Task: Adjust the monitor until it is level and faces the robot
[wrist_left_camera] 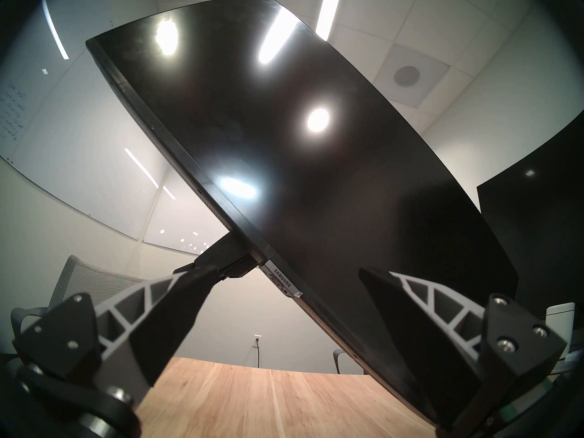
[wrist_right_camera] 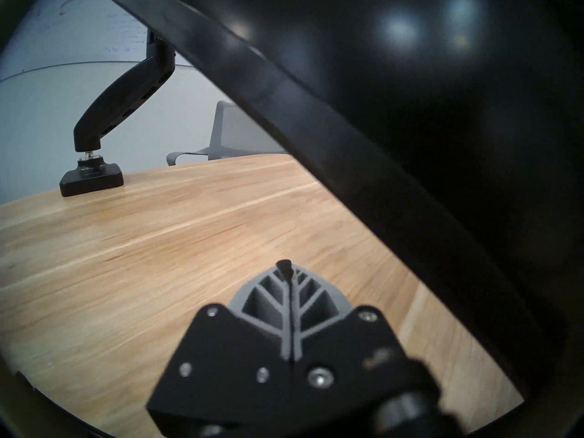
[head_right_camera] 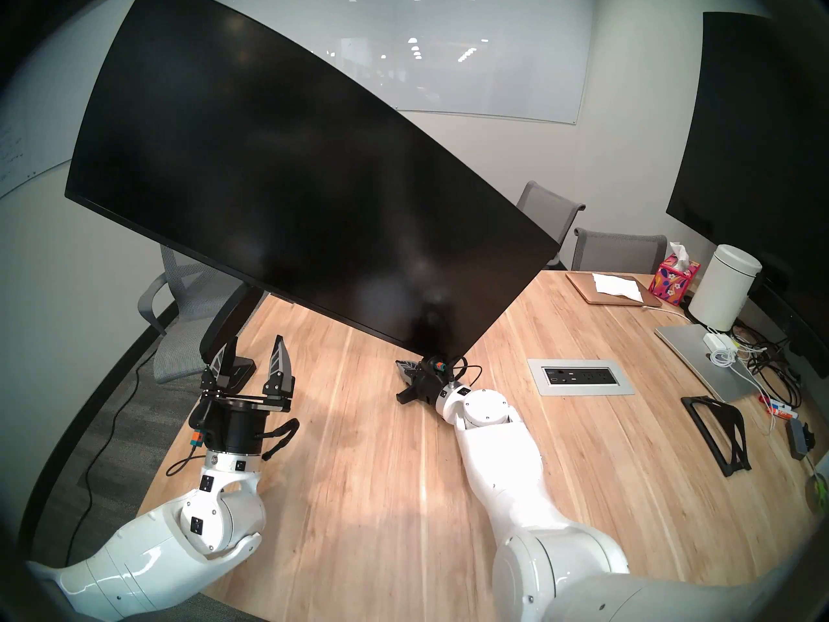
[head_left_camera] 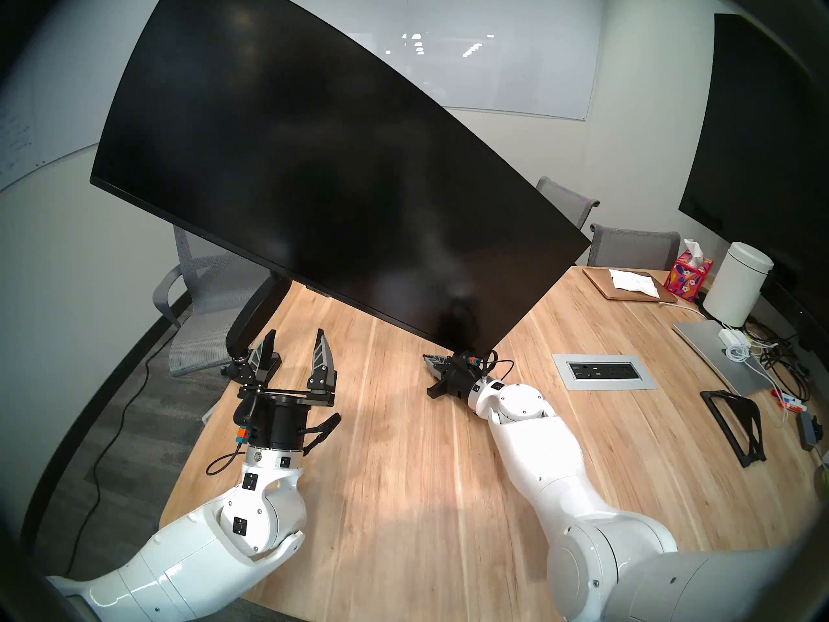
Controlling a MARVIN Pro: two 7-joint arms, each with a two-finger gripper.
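Levelling monitor [head_left_camera: 323, 176]: right gripper [head_left_camera: 437, 364] pressed together beneath low corner, mid-desk; left gripper [head_left_camera: 294, 354] spread, empty, near left edge. Next: lift corner.

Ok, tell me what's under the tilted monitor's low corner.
Under the monitor's low right corner sits the right pincer, shut and empty, just above the bare wooden table. Whether it touches the screen's edge is hidden.

Even overhead room light, with fisheye warping and a dark rim in all four views.
We see ceiling lamps glaring as bright blobs and streaks on the wide curved black monitor screen [wrist_left_camera: 284, 149]; the pale wooden table [head_left_camera: 403, 495] carries a soft bright patch, and the right wrist view is blurred near the screen's edge.
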